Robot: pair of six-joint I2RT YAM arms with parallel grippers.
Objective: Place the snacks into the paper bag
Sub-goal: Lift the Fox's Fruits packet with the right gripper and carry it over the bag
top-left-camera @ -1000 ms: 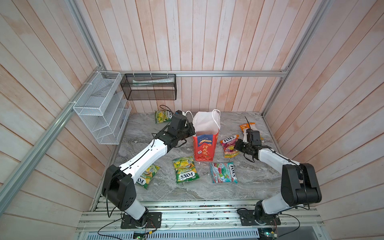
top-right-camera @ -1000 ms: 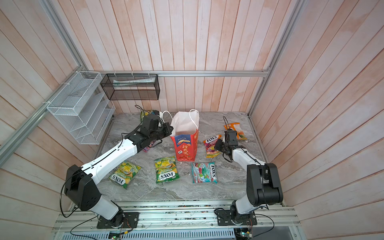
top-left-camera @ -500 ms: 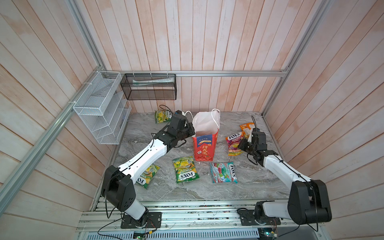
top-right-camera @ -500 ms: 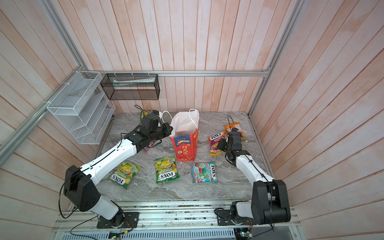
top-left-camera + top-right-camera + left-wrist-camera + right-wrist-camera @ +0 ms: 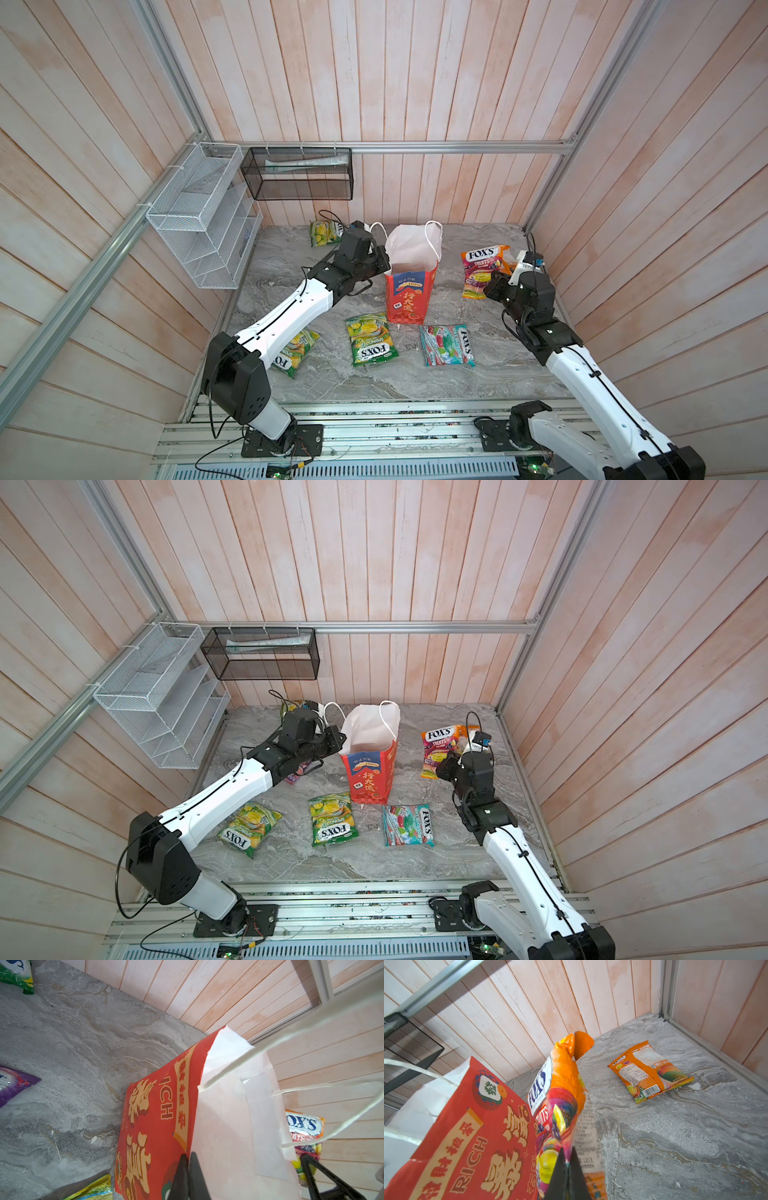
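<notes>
In the left wrist view, saw only the tips of the left gripper (image 5: 188, 1156), pressed together on the rim of the tall red paper bag with white inside (image 5: 158, 1115); could not see down into it. Caught just a corner of a purple glossy packet (image 5: 12, 1082) at the frame edge; in a top view found that packet (image 5: 300, 773) mostly hidden under the left arm. Found a second orange packet (image 5: 650, 1072) lying flat on the grey marbled tabletop (image 5: 675, 1136), half covered in both top views. Against a second before, noted the orange "FOX'S" fruit packet (image 5: 478, 270) lifted off the table and held upright just beside the bag, with the right arm stretched out longer and the left arm unmoved. Saw the right gripper (image 5: 566, 1157) clamped on that packet's edge, wrist tilted upward; bag upright mid-table between both arms.
</notes>
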